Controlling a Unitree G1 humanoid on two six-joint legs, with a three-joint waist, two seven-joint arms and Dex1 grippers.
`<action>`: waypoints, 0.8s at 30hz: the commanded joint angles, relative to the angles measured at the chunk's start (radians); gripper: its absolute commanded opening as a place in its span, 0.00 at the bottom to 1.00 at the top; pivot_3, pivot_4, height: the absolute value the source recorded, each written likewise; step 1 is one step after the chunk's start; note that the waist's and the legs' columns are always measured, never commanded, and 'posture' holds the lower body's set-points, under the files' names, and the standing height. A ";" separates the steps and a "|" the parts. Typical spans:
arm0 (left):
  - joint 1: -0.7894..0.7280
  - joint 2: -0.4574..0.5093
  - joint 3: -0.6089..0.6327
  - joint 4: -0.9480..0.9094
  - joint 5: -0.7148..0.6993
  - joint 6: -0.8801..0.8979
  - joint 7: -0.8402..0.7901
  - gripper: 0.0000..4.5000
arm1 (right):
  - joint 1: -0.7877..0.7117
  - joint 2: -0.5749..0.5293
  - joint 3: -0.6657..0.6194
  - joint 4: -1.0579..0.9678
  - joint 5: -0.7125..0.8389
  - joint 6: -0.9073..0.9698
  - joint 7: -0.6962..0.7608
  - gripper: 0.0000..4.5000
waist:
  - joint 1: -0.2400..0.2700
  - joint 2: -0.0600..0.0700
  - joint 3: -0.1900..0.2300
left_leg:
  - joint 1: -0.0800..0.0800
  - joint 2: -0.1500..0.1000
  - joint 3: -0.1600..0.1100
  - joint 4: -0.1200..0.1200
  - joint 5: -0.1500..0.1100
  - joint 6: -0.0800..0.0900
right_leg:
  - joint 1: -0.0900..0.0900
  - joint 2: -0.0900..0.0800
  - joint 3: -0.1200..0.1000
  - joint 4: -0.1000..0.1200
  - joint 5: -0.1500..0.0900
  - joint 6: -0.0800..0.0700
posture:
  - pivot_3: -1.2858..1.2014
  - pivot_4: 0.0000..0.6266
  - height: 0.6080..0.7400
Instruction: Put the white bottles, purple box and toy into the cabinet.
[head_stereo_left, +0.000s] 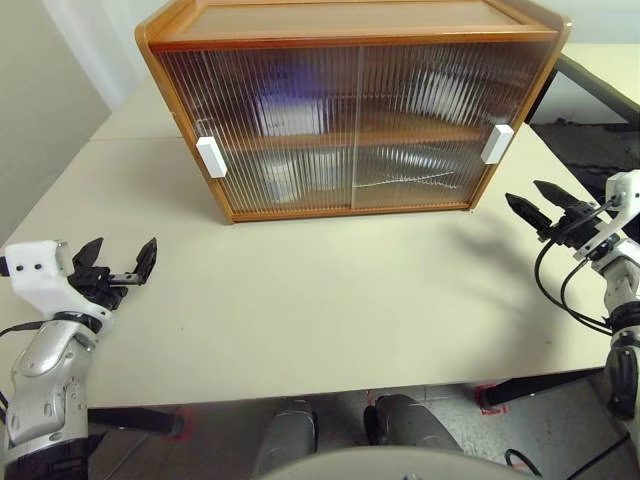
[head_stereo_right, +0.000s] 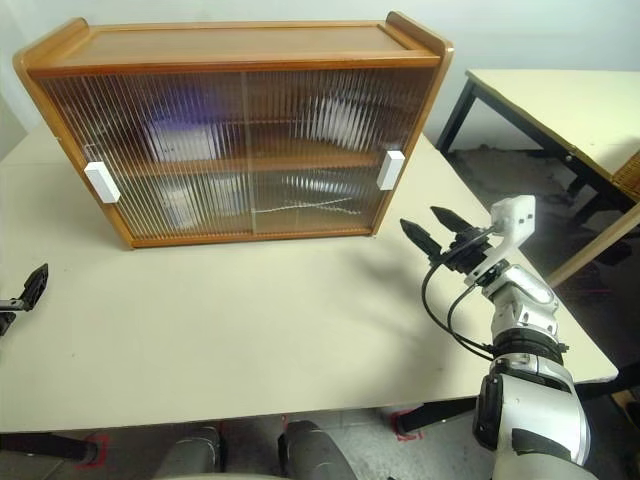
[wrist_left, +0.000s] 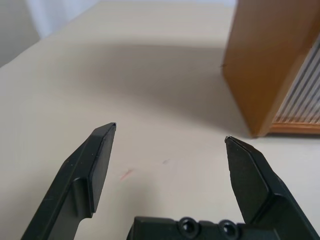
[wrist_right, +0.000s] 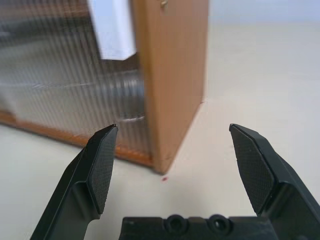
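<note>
Both grippers are spread wide with nothing in them: the left gripper (head_stereo_left: 118, 262) hangs over the table (head_stereo_left: 320, 310) off the cabinet's left corner, and the right gripper (head_stereo_right: 432, 232) sits near its right end. The cabinet (head_stereo_left: 350, 110) has both sliding doors closed, with blurry pale shapes and a purple patch (head_stereo_left: 285, 105) behind the ribbed panels, too fuzzy to tell apart.

My cabinet (head_stereo_left: 352, 110) has wavy doors, so the things inside are only fuzzy shapes. I see a purple blur (head_stereo_left: 283, 105) on the top shelf and a white blur (head_stereo_left: 290, 180) on the bottom shelf, but I cannot tell what they are. In the right eye view, my left gripper (head_stereo_right: 25, 290) is cut off by the edge. Its top is still in view.
</note>
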 joint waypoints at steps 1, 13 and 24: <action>-0.003 0.007 0.012 0.022 0.003 0.024 0.005 1.00 | 0.027 -0.017 0.016 0.059 -0.068 -0.039 -0.068 0.99 | 0.006 -0.001 0.000 | 0.000 0.000 0.000 0.000 0.000 0.000 | 0.000 0.000 0.000 0.000 0.000 0.000 | 0.50 0.05 1.00; 0.041 0.006 0.063 0.002 -0.038 -0.029 -0.075 1.00 | 0.141 0.014 -0.101 0.057 0.024 -0.106 0.009 0.99 | 0.000 -0.003 -0.003 | 0.003 0.001 0.001 0.001 0.000 0.000 | 0.003 0.000 0.000 0.000 0.000 -0.002 | 0.49 0.05 1.00; 0.017 -0.004 0.059 0.015 -0.039 -0.025 -0.066 1.00 | 0.174 0.029 -0.121 0.004 0.044 -0.102 0.076 0.99 | -0.017 -0.003 -0.002 | 0.009 0.001 0.003 0.001 0.000 0.000 | 0.006 0.000 0.001 0.000 -0.002 0.001 | 0.47 0.05 1.00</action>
